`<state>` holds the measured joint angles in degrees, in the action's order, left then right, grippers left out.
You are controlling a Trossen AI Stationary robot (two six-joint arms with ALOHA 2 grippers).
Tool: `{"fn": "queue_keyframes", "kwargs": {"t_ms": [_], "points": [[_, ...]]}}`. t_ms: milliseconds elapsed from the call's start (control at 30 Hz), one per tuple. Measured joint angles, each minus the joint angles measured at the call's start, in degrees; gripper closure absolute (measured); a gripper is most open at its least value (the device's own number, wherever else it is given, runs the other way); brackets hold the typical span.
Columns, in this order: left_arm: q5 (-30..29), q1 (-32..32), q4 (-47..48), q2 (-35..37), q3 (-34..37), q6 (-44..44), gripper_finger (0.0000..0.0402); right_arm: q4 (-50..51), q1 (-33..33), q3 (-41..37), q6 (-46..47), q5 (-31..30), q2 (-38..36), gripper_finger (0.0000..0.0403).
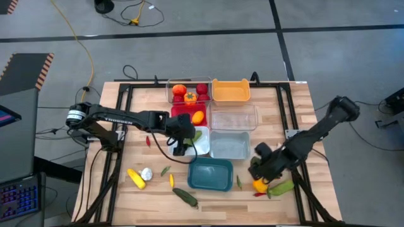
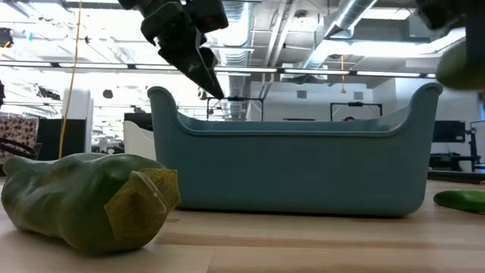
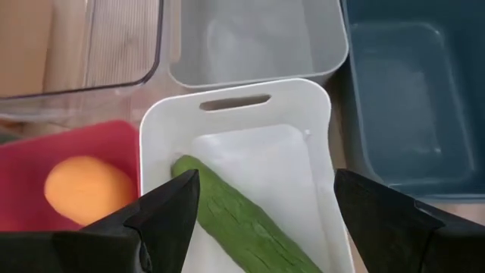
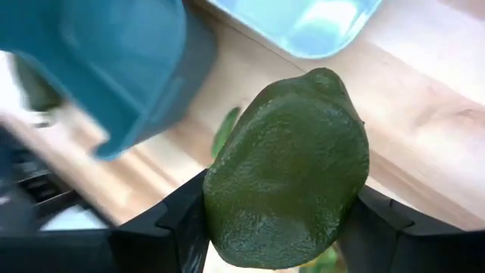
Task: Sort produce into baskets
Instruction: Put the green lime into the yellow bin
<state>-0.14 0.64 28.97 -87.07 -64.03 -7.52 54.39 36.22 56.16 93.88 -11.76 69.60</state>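
Your right pincer (image 1: 260, 169) is clamped on a bumpy green fruit (image 4: 286, 171), which sits between both fingers and fills the gap; the pincer hangs over the surface (image 1: 290, 113) just beside the teal basket (image 1: 210, 174), with the pale grey-blue basket (image 1: 230, 145) a little beyond it. Directly under and beside that pincer lie an orange-yellow fruit (image 1: 259, 185), a green pepper (image 1: 282, 187) and a red chili (image 1: 258, 194). Your left pincer (image 1: 181, 146) stands released, its fingers (image 3: 163, 220) spread apart, right above the white basket (image 3: 318, 121), where a green cucumber (image 3: 242, 224) lies loose between them, not gripped. Just beside that pincer, the red basket (image 3: 23, 171) holds an orange fruit (image 3: 87, 189), and a clear basket (image 3: 98, 53) sits beyond it. Farther from the left pincer, on its outer side, a yellow corn (image 1: 136, 178), a white garlic (image 1: 146, 173) and another cucumber (image 1: 185, 197) rest on the surface.
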Motion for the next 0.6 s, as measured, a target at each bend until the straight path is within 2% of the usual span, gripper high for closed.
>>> {"fn": "queue_keyframes", "kwargs": {"t_ms": [67, 200, 333, 500, 600], "points": [[-0.16, -0.14, 0.00, 0.00, 0.00, -1.57, 0.0109, 2.75, -0.58, 1.07, -0.73, -4.45, -3.07, 0.0153], [-0.20, -0.21, -0.02, 0.00, 0.00, -2.78, 0.0109, 4.77, -3.89, 1.46, -8.25, -17.29, -8.28, 0.0153], [-0.25, -0.21, -0.02, -0.02, 0.00, -2.72, 0.0109, 4.66, -10.25, 1.46, -22.18, -25.91, -11.17, 0.0153], [-0.31, -0.19, -0.04, -0.01, 0.00, -2.59, 0.0109, 0.94, -23.02, 1.46, -43.14, -26.51, -12.75, 0.0153], [-0.32, -0.19, -0.38, -0.01, -0.01, -2.08, 0.0109, -4.13, -31.70, 1.46, -55.77, -22.02, -12.67, 0.0153]]}}
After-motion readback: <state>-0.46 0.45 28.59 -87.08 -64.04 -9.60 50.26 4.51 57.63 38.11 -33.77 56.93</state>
